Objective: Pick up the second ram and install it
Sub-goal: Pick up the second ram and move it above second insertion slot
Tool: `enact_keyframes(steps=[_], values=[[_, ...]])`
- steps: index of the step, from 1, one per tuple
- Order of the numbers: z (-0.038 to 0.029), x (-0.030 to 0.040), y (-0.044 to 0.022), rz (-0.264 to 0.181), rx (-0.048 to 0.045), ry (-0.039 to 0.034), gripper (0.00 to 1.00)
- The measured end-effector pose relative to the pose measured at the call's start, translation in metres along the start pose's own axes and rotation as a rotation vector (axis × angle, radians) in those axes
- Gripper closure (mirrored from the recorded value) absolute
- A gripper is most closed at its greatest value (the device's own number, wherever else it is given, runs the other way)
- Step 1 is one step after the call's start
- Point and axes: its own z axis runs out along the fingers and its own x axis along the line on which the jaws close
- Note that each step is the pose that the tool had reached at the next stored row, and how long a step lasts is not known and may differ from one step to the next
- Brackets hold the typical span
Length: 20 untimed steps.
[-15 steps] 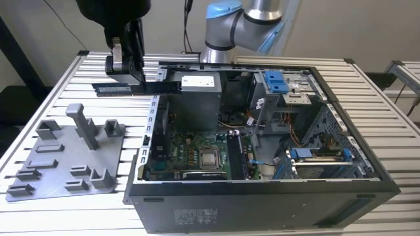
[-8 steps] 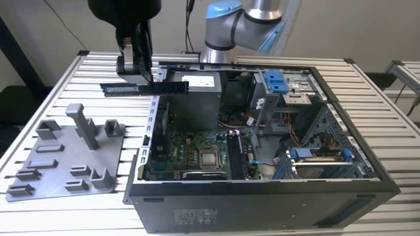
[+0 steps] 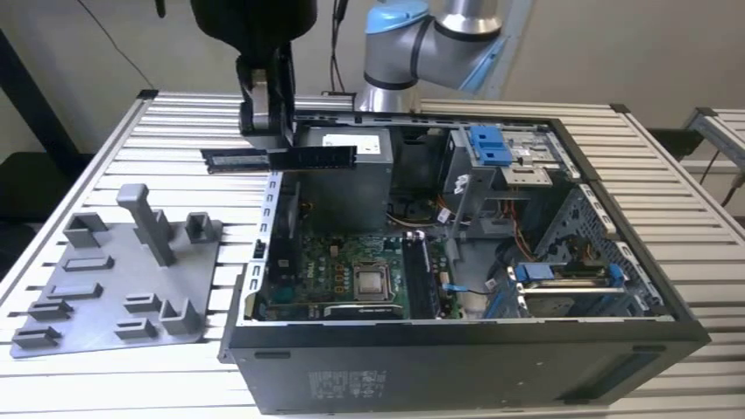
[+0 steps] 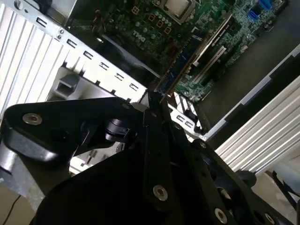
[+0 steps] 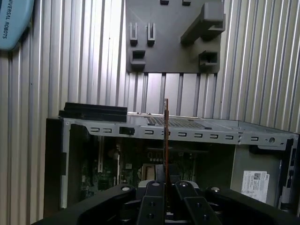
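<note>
Aloft: the second ram [image 3: 285,160], a thin stick held level and clear of the open computer case [image 3: 466,367].
Gripper: the gripper [image 3: 276,145] is clenched on the second ram, its fingers pinching the stick near the middle from above.
Position: the stick hangs over the case wall on the exterior view's left, just in front of the grey power-supply box [image 3: 349,199].
Below: the motherboard [image 3: 338,271], with the stick apart from it.
Wrist views: in both wrist views the stick appears edge-on, running out from between the fingertips.
Setting: the case lies on its side on a slatted metal table [image 3: 174,122]; a grey fixture plate [image 3: 117,288] sits beside it.
</note>
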Motion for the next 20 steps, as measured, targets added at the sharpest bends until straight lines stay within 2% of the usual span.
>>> enact_keyframes(steps=[4,20], values=[[0.0012,0.0008,-0.0132,0.0,0.0001,-0.0001,0.86],[0.0055,0.0052,-0.0839,0.0,0.0,0.0,0.86]])
